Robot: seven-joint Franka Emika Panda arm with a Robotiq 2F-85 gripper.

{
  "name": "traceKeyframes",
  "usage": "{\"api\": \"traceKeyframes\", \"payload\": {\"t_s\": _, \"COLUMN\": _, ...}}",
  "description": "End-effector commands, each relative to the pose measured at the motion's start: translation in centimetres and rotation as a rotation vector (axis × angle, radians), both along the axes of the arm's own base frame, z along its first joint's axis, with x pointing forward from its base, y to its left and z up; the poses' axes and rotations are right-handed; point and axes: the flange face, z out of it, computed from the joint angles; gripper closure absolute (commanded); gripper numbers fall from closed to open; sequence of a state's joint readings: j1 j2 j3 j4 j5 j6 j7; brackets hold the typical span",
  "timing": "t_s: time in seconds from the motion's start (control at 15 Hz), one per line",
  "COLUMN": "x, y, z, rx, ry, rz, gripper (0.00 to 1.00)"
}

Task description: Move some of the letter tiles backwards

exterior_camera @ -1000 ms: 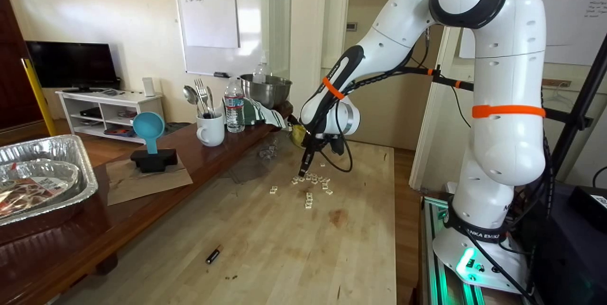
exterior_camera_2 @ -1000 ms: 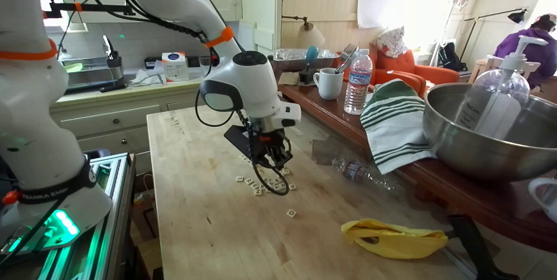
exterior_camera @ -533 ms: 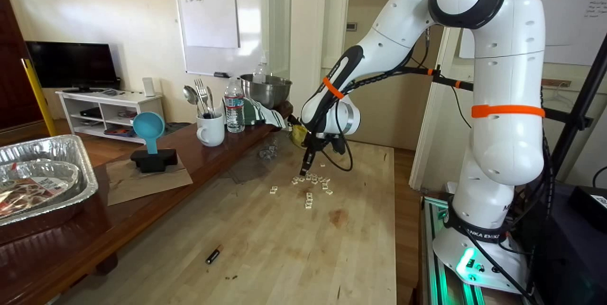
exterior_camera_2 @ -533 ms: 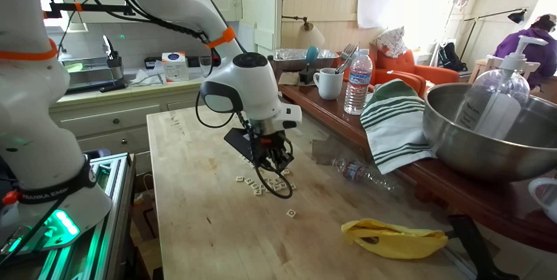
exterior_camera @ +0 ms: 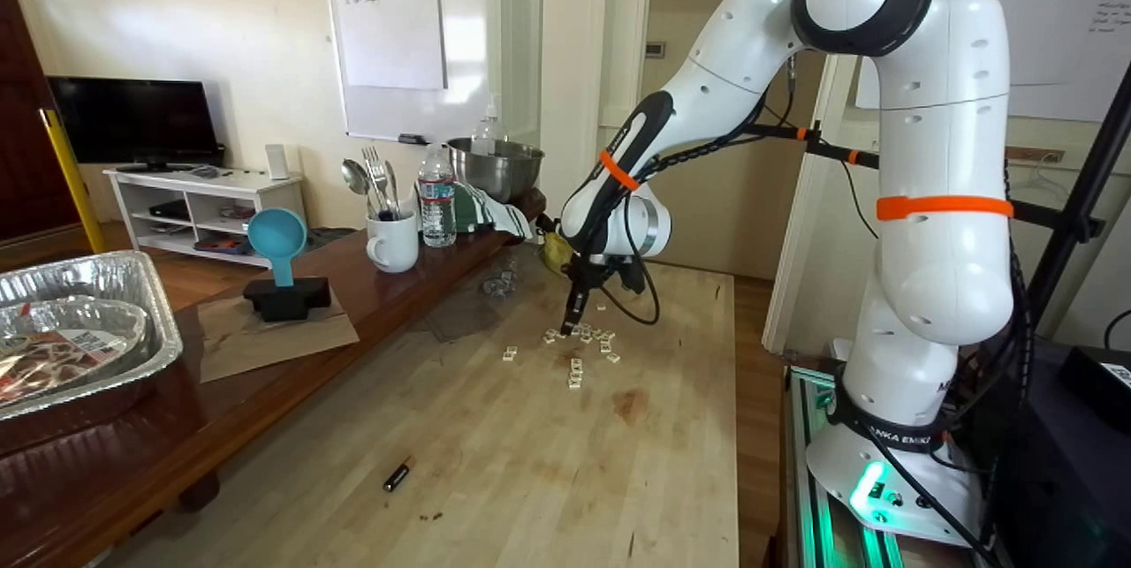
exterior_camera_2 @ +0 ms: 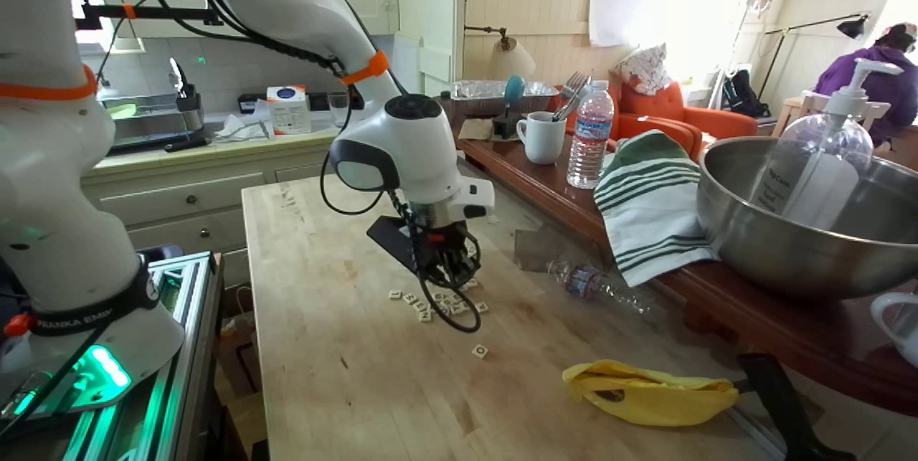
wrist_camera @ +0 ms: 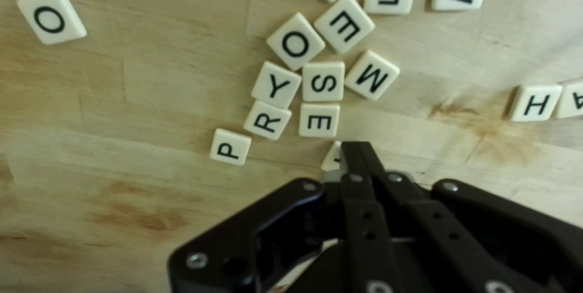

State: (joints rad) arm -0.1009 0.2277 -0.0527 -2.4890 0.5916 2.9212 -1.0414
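Observation:
The letter tiles are small, cream squares with black letters, loosely clustered on the wooden table. In the wrist view the S tile (wrist_camera: 323, 82) and E tile (wrist_camera: 319, 120) lie in the cluster, just ahead of my gripper (wrist_camera: 357, 147). The P tile (wrist_camera: 230, 147) lies to the left, and a lone O tile (wrist_camera: 51, 17) lies further left. One tile (wrist_camera: 332, 157) is partly hidden by the fingertips. My gripper is shut with nothing visible between its fingers. Its tips (exterior_camera: 568, 329) are low at the cluster; I cannot tell whether they touch the table. The lone O tile (exterior_camera_2: 480, 351) also shows in an exterior view.
A raised dark wooden ledge (exterior_camera: 327, 285) runs along the table, bearing a mug (exterior_camera: 394, 241), an upright water bottle (exterior_camera: 436, 197) and a steel bowl (exterior_camera_2: 803, 231). A lying bottle (exterior_camera_2: 599, 283) and a yellow banana-shaped pouch (exterior_camera_2: 652, 393) are on the table. A battery (exterior_camera: 398, 474) lies further off.
My gripper has come down slightly toward the tile cluster, its tips shifting a little in the exterior views. The tiles show no visible movement.

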Motion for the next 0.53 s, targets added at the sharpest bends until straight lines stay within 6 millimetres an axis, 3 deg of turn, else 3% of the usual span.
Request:
{"api": "traceKeyframes", "payload": {"t_s": 0.0, "x": -0.9, "y": 0.5, "z": -1.3, "rx": 0.012, "ry": 0.035, "rz": 0.026, "gripper": 1.0}}
{"api": "traceKeyframes", "payload": {"t_s": 0.47, "x": -1.9, "y": 1.4, "z": -1.9, "rx": 0.018, "ry": 0.084, "rz": 0.051, "gripper": 1.0}}
